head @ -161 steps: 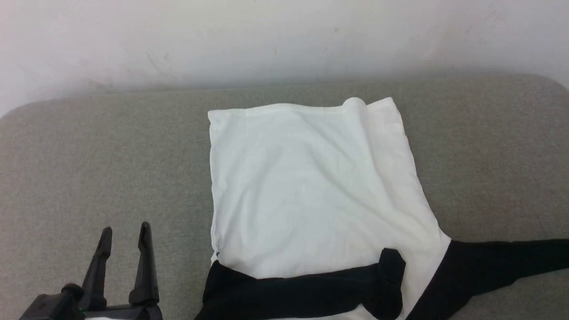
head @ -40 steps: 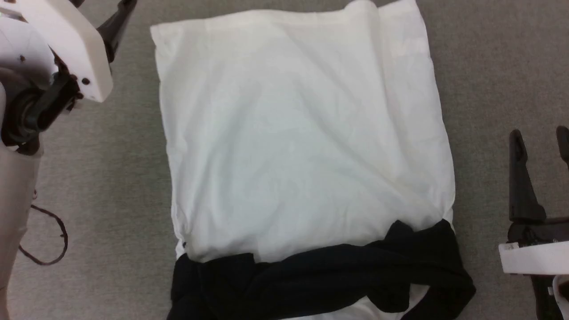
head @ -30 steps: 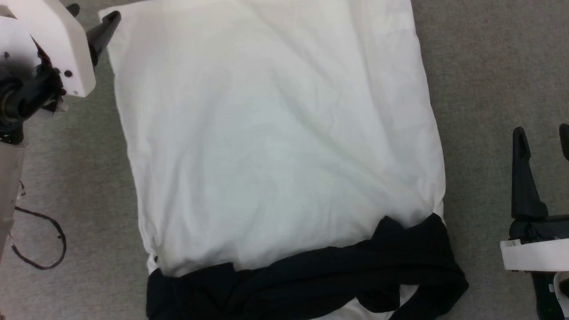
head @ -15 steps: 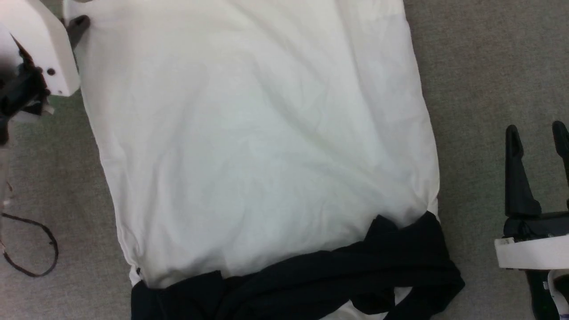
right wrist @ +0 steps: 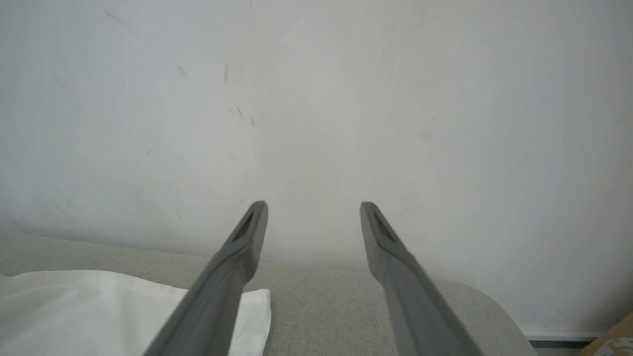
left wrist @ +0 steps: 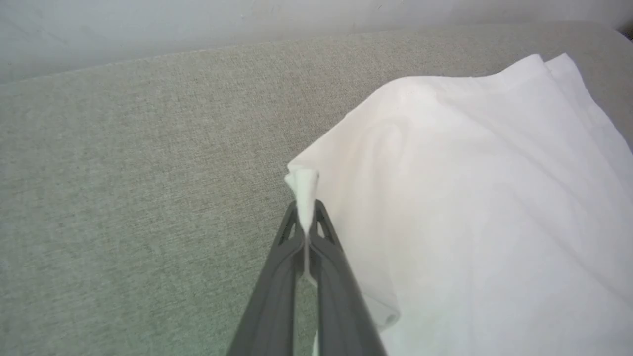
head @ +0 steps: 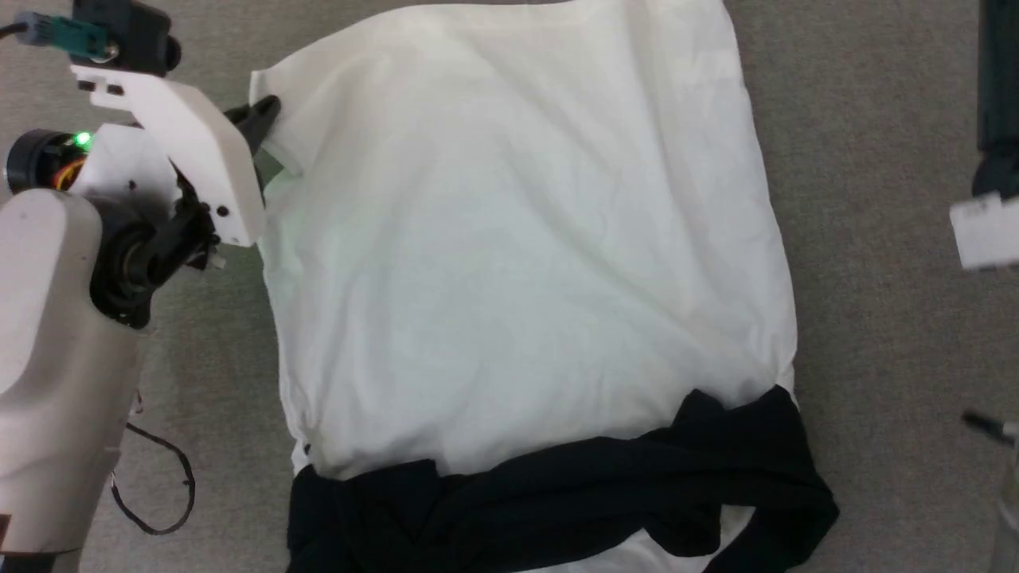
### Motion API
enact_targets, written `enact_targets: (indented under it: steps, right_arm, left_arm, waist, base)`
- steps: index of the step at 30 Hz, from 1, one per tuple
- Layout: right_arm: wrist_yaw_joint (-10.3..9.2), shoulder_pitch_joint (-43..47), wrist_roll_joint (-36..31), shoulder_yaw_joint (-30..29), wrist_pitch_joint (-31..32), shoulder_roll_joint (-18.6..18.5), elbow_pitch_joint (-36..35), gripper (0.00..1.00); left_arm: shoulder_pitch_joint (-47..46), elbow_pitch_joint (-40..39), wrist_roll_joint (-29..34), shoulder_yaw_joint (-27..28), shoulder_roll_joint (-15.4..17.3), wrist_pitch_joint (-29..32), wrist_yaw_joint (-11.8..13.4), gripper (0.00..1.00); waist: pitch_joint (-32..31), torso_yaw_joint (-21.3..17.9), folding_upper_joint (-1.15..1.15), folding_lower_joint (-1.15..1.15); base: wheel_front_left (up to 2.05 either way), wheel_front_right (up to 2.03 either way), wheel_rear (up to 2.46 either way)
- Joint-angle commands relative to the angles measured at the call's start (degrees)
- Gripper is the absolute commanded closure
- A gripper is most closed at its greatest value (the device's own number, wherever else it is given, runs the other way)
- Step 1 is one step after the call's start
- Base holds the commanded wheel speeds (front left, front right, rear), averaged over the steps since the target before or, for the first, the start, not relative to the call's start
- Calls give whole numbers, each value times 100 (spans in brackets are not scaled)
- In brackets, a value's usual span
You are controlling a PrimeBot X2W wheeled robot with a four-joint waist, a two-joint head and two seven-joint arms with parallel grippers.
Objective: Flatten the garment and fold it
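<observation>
The garment lies spread on a grey fabric-covered surface, taking up the middle of the head view. Its white body is mostly flat with shallow creases, and its black sleeves are bunched in a band across the edge at 6 o'clock. The left gripper sits at the garment's 10 o'clock corner. Its two dark fingers are pressed together with a pinch of white cloth clamped between them, and a small tuft sticks out past the tips. That corner is held close to the surface and a fold lies beside it. The pale left forearm runs down toward 7 o'clock, with a small green light glowing near the wrist and a thin dark cable looped on the surface beside it. The right gripper has its fingers spread wide apart and nothing between them. It points toward a pale wall, with the surface and a white corner of the garment below it at 7 o'clock in the right wrist view. In the head view the right arm shows blurred at the 3 o'clock edge, apart from the cloth.
</observation>
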Motion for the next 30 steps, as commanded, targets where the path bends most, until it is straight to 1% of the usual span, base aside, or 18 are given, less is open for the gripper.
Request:
enact_targets:
  steps: [1, 6, 8, 13, 16, 20, 29, 30]
  right_arm:
    - [-3, -357, 1, 45, 300, -26, 210, 0]
    - [-3, -1413, 193, 80, 1315, 67, 1145, 0]
    - [-3, -1727, 132, 94, 1655, 6, 1565, 0]
    - [-3, -2124, -46, -8, 2606, -27, 2557, 0]
    - [-3, -2167, -167, -12, 2947, -83, 2926, 0]
    - [-3, -2232, -253, -72, 2980, -100, 3147, 0]
    - [-3, -2360, -325, -128, 2748, -139, 3440, 0]
    - [-3, -2362, -303, -116, 2764, -131, 3481, 2]
  left_arm:
    - [56, -57, 7, -39, -64, -20, -8, 100]
    - [-62, -217, 1, -84, -159, -2, 27, 100]
    - [-144, -264, 6, -115, -214, 0, 27, 100]
    - [-327, -337, 38, -214, -343, 27, 37, 100]
    - [-408, -319, 44, -277, -442, 20, 34, 100]
    - [-495, -334, 37, -332, -530, 30, 36, 100]
    - [-556, -356, 19, -357, -635, -63, 62, 100]
    - [-555, -348, 15, -359, -644, -77, 60, 100]
  waist:
    - [-111, 242, 0, 0]
    - [139, 404, 0, 0]
    - [266, 485, 0, 0]
    - [510, 679, 0, 0]
    - [582, 802, 0, 0]
    - [721, 943, 0, 0]
    - [969, 1102, 0, 0]
    - [978, 1108, 0, 0]
  base:
    - [0, 0, 0]
    - [0, 0, 0]
    - [0, 0, 0]
    - [0, 0, 0]
    - [0, 0, 0]
    - [0, 0, 0]
    - [0, 0, 0]
    - [0, 0, 0]
